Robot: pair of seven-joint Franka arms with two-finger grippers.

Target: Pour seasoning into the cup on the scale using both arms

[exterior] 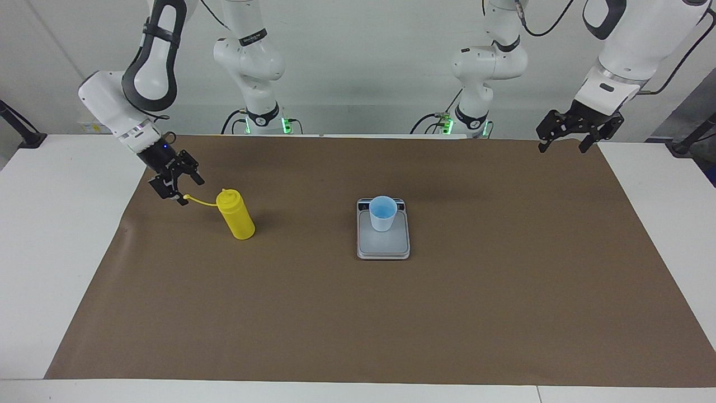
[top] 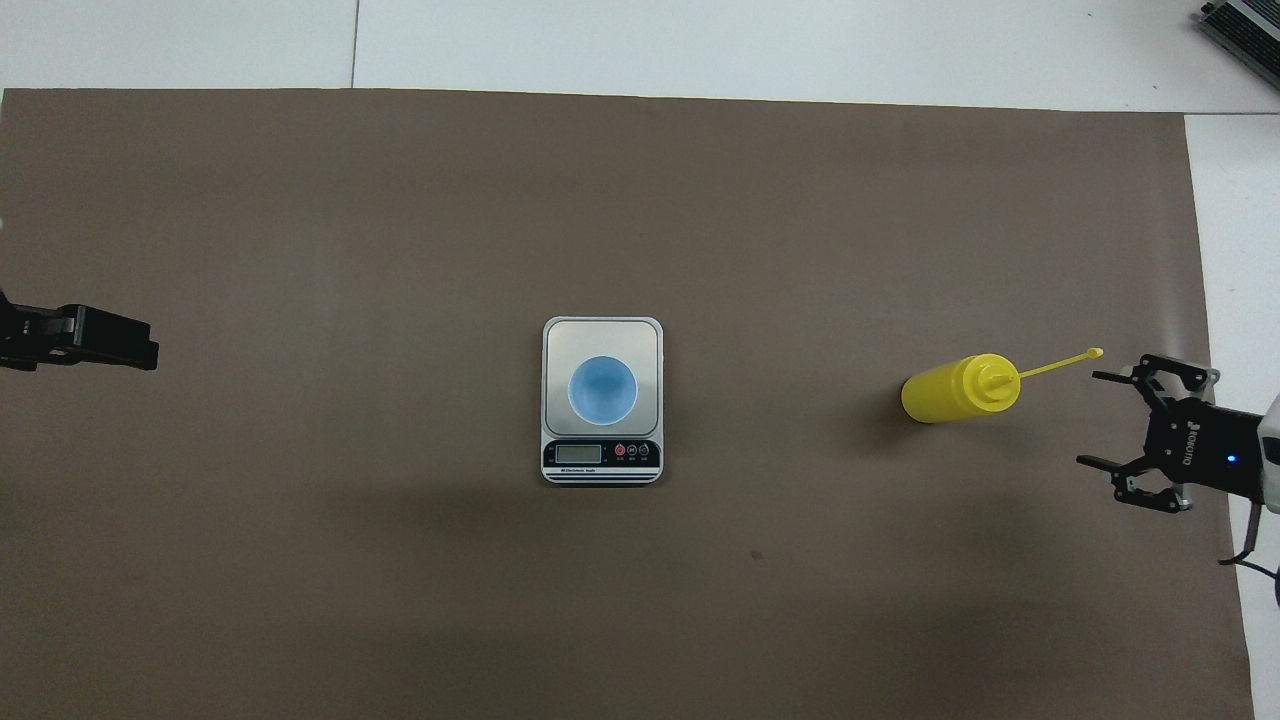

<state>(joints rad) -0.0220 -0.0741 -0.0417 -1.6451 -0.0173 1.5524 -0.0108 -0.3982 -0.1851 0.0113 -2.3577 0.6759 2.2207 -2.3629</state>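
The seasoning (exterior: 238, 217) (top: 955, 390), a yellow squeeze bottle, stands upright on the brown mat toward the right arm's end of the table. Its thin cap strap (exterior: 198, 201) points at my right gripper. My right gripper (exterior: 187, 190) (top: 1095, 420) hangs open and empty just past the strap's tip, clear of the bottle. The pale blue cup (exterior: 383, 212) (top: 602, 388) stands on the silver scale (exterior: 384, 245) (top: 555, 338) at mid-table. My left gripper (exterior: 563, 148) (top: 120, 345) waits open above the middle of the mat's edge at the left arm's end.
A brown mat (exterior: 503, 291) covers most of the white table (exterior: 61, 224). White strips stay bare at both ends. A grey device (top: 1240, 25) sits at the farthest corner of the table on the right arm's end.
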